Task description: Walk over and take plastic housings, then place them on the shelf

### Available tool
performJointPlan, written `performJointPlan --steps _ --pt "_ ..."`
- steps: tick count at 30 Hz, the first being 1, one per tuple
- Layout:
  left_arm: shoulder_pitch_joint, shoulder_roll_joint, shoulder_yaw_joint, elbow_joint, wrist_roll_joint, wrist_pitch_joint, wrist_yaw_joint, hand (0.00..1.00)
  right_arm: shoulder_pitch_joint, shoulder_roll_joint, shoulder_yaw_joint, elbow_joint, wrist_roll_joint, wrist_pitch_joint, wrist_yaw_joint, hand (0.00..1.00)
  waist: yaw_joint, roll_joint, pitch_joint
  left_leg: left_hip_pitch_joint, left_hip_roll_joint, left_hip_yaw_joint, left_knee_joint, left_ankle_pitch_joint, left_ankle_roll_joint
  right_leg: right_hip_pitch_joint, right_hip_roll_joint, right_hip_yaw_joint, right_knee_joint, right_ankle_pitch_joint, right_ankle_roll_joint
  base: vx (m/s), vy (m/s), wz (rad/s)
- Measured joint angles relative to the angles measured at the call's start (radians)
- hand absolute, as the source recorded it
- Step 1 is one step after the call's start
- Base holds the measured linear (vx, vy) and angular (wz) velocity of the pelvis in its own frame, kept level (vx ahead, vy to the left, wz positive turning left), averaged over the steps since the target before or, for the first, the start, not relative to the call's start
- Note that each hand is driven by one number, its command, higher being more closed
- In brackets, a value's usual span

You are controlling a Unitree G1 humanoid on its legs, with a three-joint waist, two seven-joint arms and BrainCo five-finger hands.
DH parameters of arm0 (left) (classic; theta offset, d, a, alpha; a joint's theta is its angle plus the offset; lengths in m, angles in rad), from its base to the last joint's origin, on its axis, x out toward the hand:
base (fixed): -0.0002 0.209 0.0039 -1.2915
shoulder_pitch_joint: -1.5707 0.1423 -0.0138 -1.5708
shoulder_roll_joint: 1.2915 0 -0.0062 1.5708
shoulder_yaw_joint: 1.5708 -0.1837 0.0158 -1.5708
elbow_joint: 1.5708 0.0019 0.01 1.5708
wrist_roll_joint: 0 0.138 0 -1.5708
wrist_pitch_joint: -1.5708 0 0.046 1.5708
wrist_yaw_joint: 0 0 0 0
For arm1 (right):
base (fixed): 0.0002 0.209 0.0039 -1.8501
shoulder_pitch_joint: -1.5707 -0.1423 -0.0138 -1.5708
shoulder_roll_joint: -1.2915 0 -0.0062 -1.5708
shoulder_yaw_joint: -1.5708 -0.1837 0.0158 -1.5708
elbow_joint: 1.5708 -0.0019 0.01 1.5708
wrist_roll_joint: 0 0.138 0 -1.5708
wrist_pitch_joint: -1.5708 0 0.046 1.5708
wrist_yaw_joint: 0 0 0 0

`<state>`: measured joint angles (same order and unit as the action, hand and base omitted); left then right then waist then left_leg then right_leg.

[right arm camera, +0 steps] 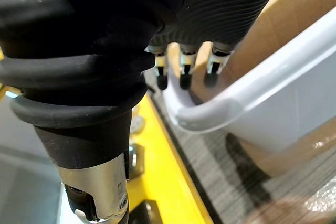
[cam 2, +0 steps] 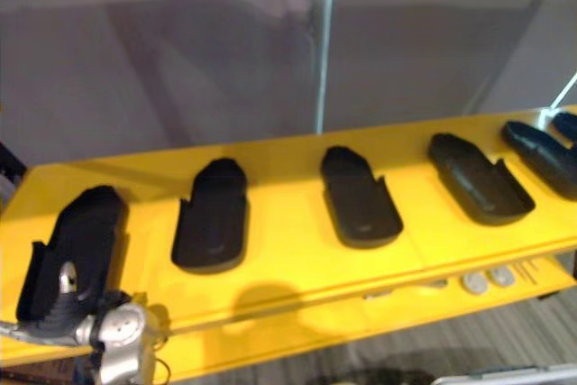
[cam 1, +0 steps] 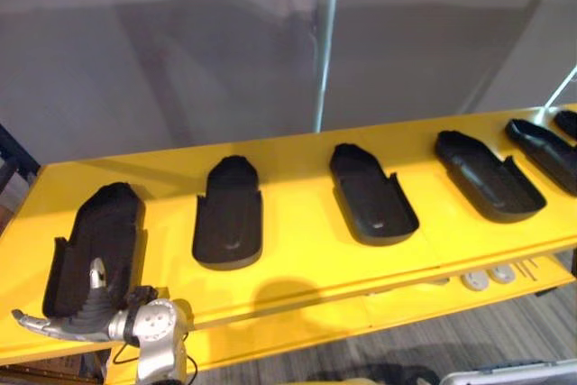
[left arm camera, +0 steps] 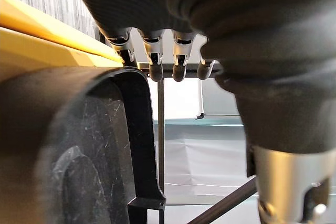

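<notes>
My left hand (cam 1: 79, 316) sits loose at the near end of the leftmost housing (cam 1: 104, 232) on the shelf (cam 1: 297, 245), hiding its edge. Right hand's (right arm camera: 185, 74) slack beside a white bin (right arm camera: 273, 77), holding nothing.

A workshop: yellow shelf (cam 1: 297, 250) of black housings (cam 1: 228, 214) (grey partition (cam 1: 180, 60) behind).

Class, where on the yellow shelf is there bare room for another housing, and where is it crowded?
Roomiest gaps: between the second housing and third housing, and between third and fourth housing. Crowded: the right end, and the first housing, where the left hand sits.
</notes>
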<state>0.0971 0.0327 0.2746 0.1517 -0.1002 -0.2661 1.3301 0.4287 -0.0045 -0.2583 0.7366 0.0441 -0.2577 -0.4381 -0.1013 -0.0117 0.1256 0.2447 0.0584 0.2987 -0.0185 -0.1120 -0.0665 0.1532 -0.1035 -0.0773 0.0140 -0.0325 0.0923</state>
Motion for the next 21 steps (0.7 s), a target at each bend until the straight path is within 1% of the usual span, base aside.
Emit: performJointPlan --steps 1,8,11,13,16,18,19,21 --pt "-0.002 0.0 0.0 0.008 0.0 0.008 0.0 0.0 0.0 -0.001 0.007 -0.002 0.0 0.0 0.0 0.0 0.0 0.0 0.0 -0.001 0.003 0.002 0.011 -0.005 0.0 0.001 0.0 0.002 0.002 -0.001 -0.001 -0.03 -0.013 -0.05" --pt "-0.018 0.001 0.03 0.049 -0.002 0.016 0.001 0.0 0.008 -0.004 0.007 -0.004 0.0 0.003 -0.001 0.0 0.0 0.001 0.0 -0.002 0.007 0.015 0.028 -0.015 -0.003 -0.004 0.002 0.021 0.016 -0.002 -0.003 -0.06 -0.001 -0.08" --pt "-0.019 0.002 0.032 0.072 -0.002 0.027 0.003 0.0 0.022 -0.005 0.007 -0.007 0.0 0.02 -0.006 0.0 -0.001 0.001 0.0 -0.002 0.007 0.017 0.028 -0.015 -0.002 -0.008 0.001 0.023 0.02 -0.002 -0.003 -0.01 0.0 -0.01" --pt "-0.019 0.002 0.038 0.079 -0.003 0.029 0.006 0.0 0.028 -0.005 0.007 -0.007 0.0 0.024 -0.014 0.0 -0.002 0.0 0.0 -0.002 0.007 0.019 0.028 -0.015 -0.002 -0.013 0.002 0.025 0.021 -0.002 -0.003 0.0 0.0 0.0" --pt "-0.022 0.002 0.06 0.082 -0.001 0.035 0.006 0.0 0.031 -0.006 0.008 -0.008 0.0 0.024 -0.02 0.0 -0.012 -0.001 0.0 -0.002 0.007 0.019 0.028 -0.015 -0.002 -0.013 0.002 0.025 0.021 -0.002 -0.003 0.0 0.0 0.0" --pt "-0.031 0.015 0.069 0.09 -0.001 0.048 0.006 0.0 0.032 -0.006 0.011 -0.01 0.0 0.024 -0.02 0.0 -0.018 0.0 0.0 -0.002 0.007 0.02 0.028 -0.015 -0.002 -0.013 0.002 0.025 0.021 -0.002 -0.003 0.0 0.0 0.0" --pt "-0.049 0.035 0.069 0.107 -0.001 0.056 0.007 0.0 0.033 -0.008 0.021 -0.01 0.0 0.024 -0.021 0.0 -0.019 -0.001 0.0 -0.001 0.008 0.021 0.029 -0.015 -0.002 -0.013 0.003 0.026 0.022 -0.002 -0.003 0.0 0.0 0.0" --pt "-0.065 0.049 0.071 0.111 -0.001 0.057 0.007 0.0 0.033 -0.009 0.028 -0.011 0.0 0.024 -0.022 0.0 -0.019 -0.001 0.0 -0.001 0.008 0.023 0.029 -0.015 -0.002 -0.014 0.003 0.028 0.023 -0.002 -0.003 -0.03 -0.01 -0.04"
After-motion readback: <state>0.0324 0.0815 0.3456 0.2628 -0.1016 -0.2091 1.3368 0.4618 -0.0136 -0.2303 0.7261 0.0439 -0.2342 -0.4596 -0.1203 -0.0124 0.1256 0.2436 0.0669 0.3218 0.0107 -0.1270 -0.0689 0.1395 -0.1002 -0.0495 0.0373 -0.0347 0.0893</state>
